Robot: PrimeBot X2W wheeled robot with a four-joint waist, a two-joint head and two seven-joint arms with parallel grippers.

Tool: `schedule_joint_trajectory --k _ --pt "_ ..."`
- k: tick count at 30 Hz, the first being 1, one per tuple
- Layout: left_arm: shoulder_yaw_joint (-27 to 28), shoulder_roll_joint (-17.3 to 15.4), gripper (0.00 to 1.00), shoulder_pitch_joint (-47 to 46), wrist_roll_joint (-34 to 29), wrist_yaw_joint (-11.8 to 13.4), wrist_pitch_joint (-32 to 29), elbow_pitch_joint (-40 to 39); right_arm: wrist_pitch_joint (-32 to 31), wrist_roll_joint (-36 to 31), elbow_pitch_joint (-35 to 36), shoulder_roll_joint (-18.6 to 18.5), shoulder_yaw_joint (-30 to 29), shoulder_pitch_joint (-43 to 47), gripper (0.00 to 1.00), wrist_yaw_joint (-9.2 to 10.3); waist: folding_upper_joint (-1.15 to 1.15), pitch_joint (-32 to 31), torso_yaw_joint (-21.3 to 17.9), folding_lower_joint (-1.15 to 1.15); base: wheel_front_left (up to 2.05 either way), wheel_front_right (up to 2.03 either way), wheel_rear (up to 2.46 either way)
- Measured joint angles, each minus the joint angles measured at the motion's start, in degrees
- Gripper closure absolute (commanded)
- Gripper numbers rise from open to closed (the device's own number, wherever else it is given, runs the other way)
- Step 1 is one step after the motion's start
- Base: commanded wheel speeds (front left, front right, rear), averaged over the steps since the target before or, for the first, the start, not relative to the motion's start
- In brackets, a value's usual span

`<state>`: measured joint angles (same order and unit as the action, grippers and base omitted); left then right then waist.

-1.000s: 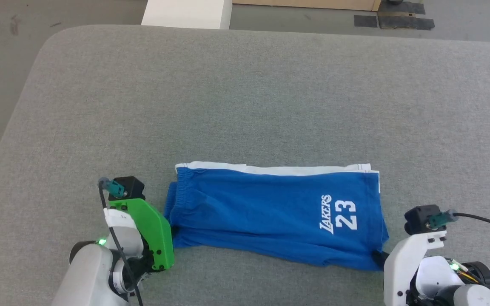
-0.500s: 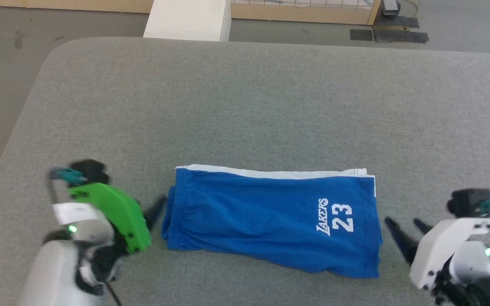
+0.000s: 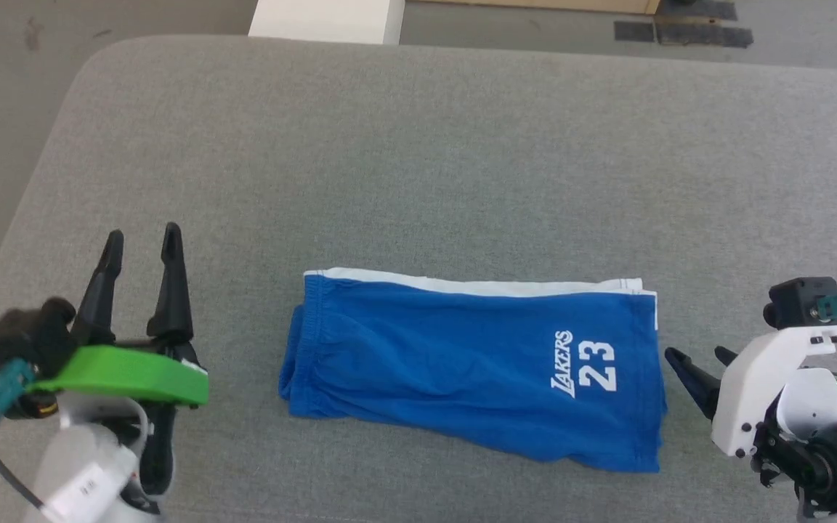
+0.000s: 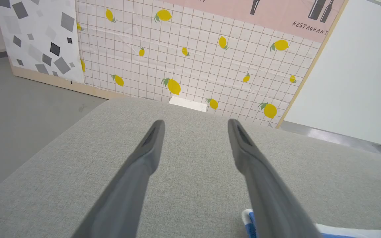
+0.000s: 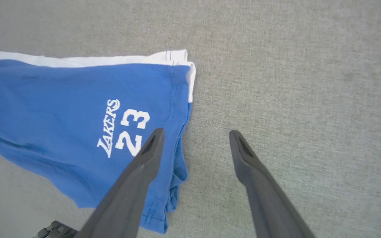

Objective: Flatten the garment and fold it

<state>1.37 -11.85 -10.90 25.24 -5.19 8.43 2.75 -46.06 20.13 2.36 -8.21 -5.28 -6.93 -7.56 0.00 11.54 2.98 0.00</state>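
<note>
The bright blue shorts [image 3: 473, 367] lie folded in half lengthwise on the grey table, waistband at the left, white stripe along the far edge, "LAKERS 23" print toward the right hem. My left gripper [image 3: 141, 242] is open, lifted well to the left of the waistband, fingers pointing away from me; a corner of the shorts [image 4: 322, 228] peeks in at the bottom right of the left wrist view. Just right of the hem, my right gripper [image 3: 694, 356] is open with nothing held. In the right wrist view the shorts [image 5: 78, 122] spread left of the right gripper [image 5: 195, 134].
The grey padded table [image 3: 462, 160] has a rounded far-left corner and open surface beyond and around the shorts. A white box [image 3: 328, 18] stands on the floor past the far edge. A lemon-patterned tiled panel [image 4: 190, 53] stands behind the table.
Both grippers have let go of the shorts' ends and pulled away. The left arm swung out left and turned its fingers up and forward; the right backed off rightward. The camera also shifted.
</note>
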Motion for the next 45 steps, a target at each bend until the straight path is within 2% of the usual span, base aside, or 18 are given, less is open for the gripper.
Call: schedule_joint_trajectory --k 2,5,14,25,26,27,37,45 --pt "0.0 0.8 0.0 0.4 -1.2 -0.1 3.9 0.8 -0.4 0.1 -1.3 -0.2 0.5 -0.8 0.0 0.0 0.0 0.6 0.3 0.0 0.0 0.0 0.0" --pt "-0.3 1.3 0.0 0.5 -2.9 -0.4 5.8 1.0 -1.1 0.1 -3.1 -0.7 2.1 -1.6 0.0 0.0 0.0 1.5 0.7 0.0 0.0 0.0 0.0" --pt "1.3 4.5 0.0 1.0 -5.7 -1.8 6.3 -2.7 -0.3 2.4 -9.2 -0.7 7.1 -5.0 0.0 0.0 0.0 3.4 1.9 0.0 0.0 0.0 0.0" --pt "1.9 6.0 0.0 1.9 -6.3 -1.9 6.3 -3.6 2.3 3.1 -14.1 -1.3 11.3 -8.8 0.0 0.0 0.0 3.6 2.9 0.0 0.0 0.0 0.0" --pt "1.8 6.0 0.0 1.9 -6.3 -1.9 6.3 -3.6 2.4 3.1 -14.3 -1.4 11.4 -8.9 0.65 0.0 0.0 3.5 2.9 0.0 0.0 0.0 0.0" --pt "1.7 6.0 0.0 2.0 -6.3 -1.9 6.3 -3.6 2.7 3.1 -14.5 -1.7 11.5 -8.9 1.0 -0.01 0.0 3.5 2.9 0.0 0.0 0.0 0.0" --pt "1.4 5.8 0.0 2.7 -6.3 -1.9 6.3 -3.6 3.1 2.5 -15.7 -2.0 9.0 -9.2 1.0 -0.05 0.0 2.7 2.0 0.0 0.0 0.0 0.0" --pt "1.4 5.7 0.0 3.0 -6.3 -1.9 6.3 -4.0 0.3 -1.2 -14.9 -7.1 0.3 -7.4 1.0 -0.05 0.0 2.2 1.2 0.0 0.0 0.0 0.0"
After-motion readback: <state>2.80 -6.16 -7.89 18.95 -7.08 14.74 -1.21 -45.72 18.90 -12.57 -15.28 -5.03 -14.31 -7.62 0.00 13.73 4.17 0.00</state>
